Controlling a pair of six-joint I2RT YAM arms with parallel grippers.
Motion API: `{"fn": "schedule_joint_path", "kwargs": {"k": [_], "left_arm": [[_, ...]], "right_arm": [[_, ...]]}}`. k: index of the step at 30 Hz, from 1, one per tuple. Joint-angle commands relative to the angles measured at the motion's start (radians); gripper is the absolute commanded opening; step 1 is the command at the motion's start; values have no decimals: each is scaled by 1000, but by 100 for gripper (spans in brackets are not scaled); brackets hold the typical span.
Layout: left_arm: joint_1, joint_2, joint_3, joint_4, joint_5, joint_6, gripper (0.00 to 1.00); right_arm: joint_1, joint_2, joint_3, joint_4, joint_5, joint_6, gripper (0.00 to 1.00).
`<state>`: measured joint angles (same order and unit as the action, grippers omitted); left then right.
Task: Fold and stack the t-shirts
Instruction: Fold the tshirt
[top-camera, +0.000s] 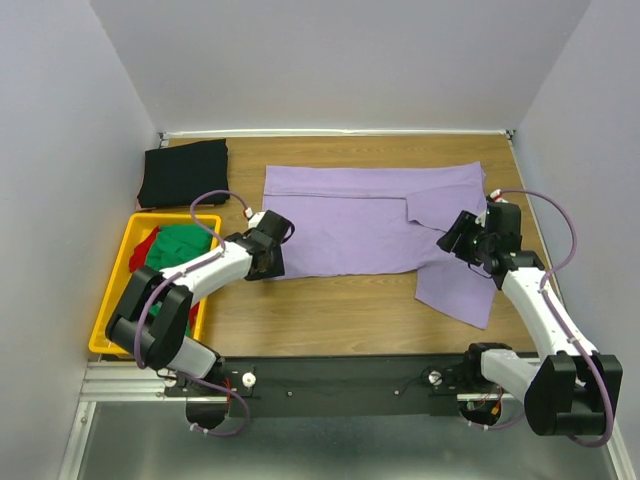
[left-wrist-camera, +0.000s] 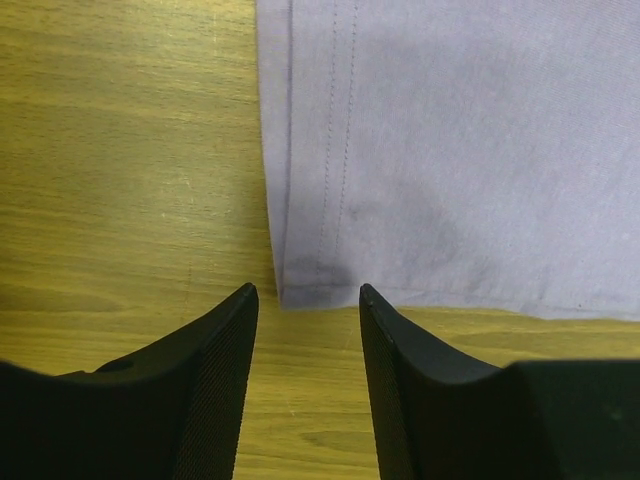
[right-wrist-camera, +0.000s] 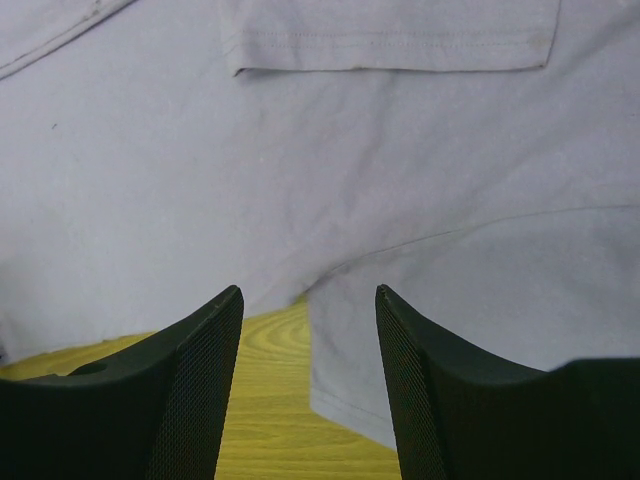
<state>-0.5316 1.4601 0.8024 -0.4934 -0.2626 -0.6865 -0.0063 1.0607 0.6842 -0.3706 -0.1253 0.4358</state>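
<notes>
The lavender t-shirt (top-camera: 350, 220) lies spread flat across the middle of the table, one sleeve hanging toward the near right. Its hemmed near-left corner (left-wrist-camera: 300, 285) sits just ahead of my left gripper (left-wrist-camera: 307, 292), which is open with only bare wood between the fingers; in the top view this gripper (top-camera: 270, 266) is at that corner. My right gripper (right-wrist-camera: 308, 292) is open above the notch where the sleeve meets the body, and the top view shows it (top-camera: 447, 241) at the shirt's right side. A black t-shirt (top-camera: 183, 172) lies folded at the back left.
A yellow crate (top-camera: 165, 217) stands at the left edge, holding a green t-shirt (top-camera: 180, 245) and a red t-shirt (top-camera: 148, 250). The left arm reaches over its near corner. White walls close in on the left, the back and the right.
</notes>
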Motion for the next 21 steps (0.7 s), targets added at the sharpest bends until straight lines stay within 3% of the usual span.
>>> {"fn": "schedule_joint_path", "kwargs": {"k": [1, 9, 12, 15, 17, 21], "left_arm": [[-1, 40, 17, 19, -50, -30, 52], [-1, 131, 4, 6, -61, -27, 50], [-1, 132, -9, 4, -59, -30, 40], [-2, 120, -17, -4, -64, -30, 23], [-1, 112, -11, -20, -85, -28, 6], [-2, 95, 11, -40, -124, 2, 0]], "right_arm": [[3, -16, -23, -31, -20, -16, 63], [3, -11, -26, -30, -10, -20, 63], [3, -18, -32, -30, 6, -22, 63], [3, -27, -32, -31, 39, -20, 63], [5, -27, -28, -31, 78, -17, 63], [5, -16, -23, -57, 186, 20, 63]]}}
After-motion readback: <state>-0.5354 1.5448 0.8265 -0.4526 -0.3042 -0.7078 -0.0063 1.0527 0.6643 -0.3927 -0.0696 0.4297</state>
